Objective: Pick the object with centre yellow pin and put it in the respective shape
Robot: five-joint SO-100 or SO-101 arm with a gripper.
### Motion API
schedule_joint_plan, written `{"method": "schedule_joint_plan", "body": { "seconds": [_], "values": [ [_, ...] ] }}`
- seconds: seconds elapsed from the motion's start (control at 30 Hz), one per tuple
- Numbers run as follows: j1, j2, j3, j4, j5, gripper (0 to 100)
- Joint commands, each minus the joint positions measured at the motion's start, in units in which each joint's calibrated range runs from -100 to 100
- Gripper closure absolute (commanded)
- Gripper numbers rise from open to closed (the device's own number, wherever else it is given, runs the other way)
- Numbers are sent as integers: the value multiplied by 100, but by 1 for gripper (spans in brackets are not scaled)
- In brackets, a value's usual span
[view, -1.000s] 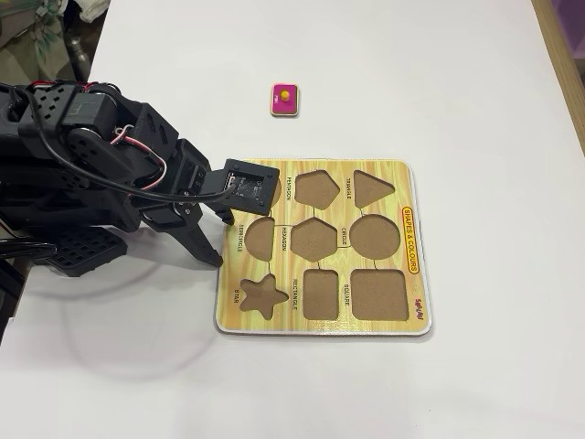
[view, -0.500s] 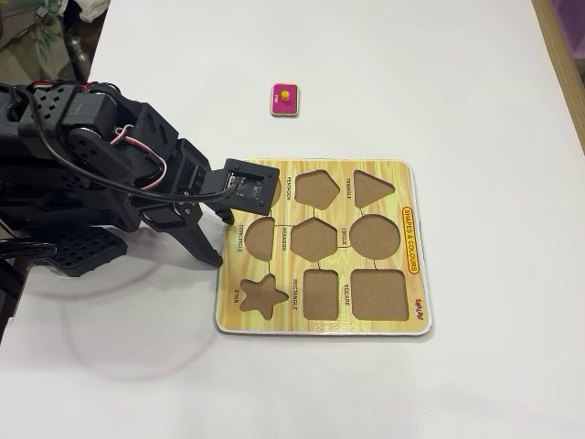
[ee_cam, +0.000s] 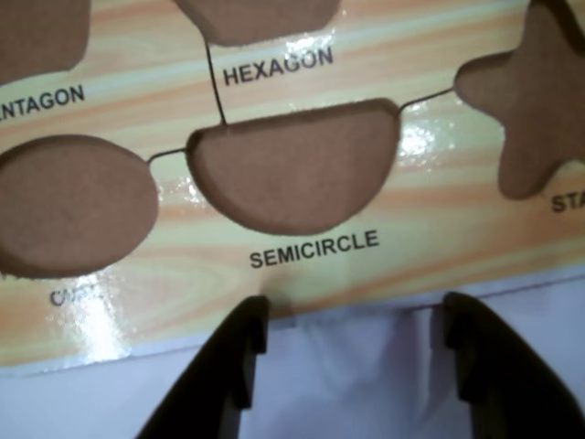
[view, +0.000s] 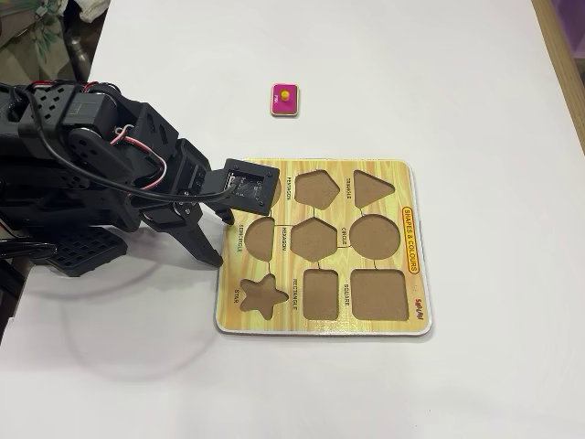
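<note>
While gripper [view: 212, 240] gapes (empty) | pink piece [view: 284, 99] well apart

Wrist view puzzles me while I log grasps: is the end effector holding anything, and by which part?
Nothing is held: the end effector is open and empty; the pink piece lies untouched.

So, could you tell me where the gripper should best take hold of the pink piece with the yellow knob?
Probably by the round yellow knob, coming straight down from above. The pink piece lies flat on the table, so its thin edges offer little, while the knob stands up at its middle. The gripper is open.
</note>
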Motion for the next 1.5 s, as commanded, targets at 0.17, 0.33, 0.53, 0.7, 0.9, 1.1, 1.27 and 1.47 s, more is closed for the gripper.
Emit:
{"method": "schedule_joint_plan", "body": {
  "seconds": [0.17, 0.33, 0.53, 0.7, 0.9, 1.1, 1.27, 1.47],
  "values": [
    [-42, 177, -737, 169, -11, 78],
    [-62, 687, -1385, 178, 36, 78],
    [-62, 2118, -3031, 723, 41, 78],
    [-62, 3131, -4766, 1829, 36, 78],
    [-355, 4152, -6439, 2469, -11, 78],
    [-1458, 5022, -7356, 2486, -22, 78],
    [-2620, 5382, -7869, 2417, -11, 78],
    [-3548, 6160, -8732, 2417, -17, 78]
  ]
}}
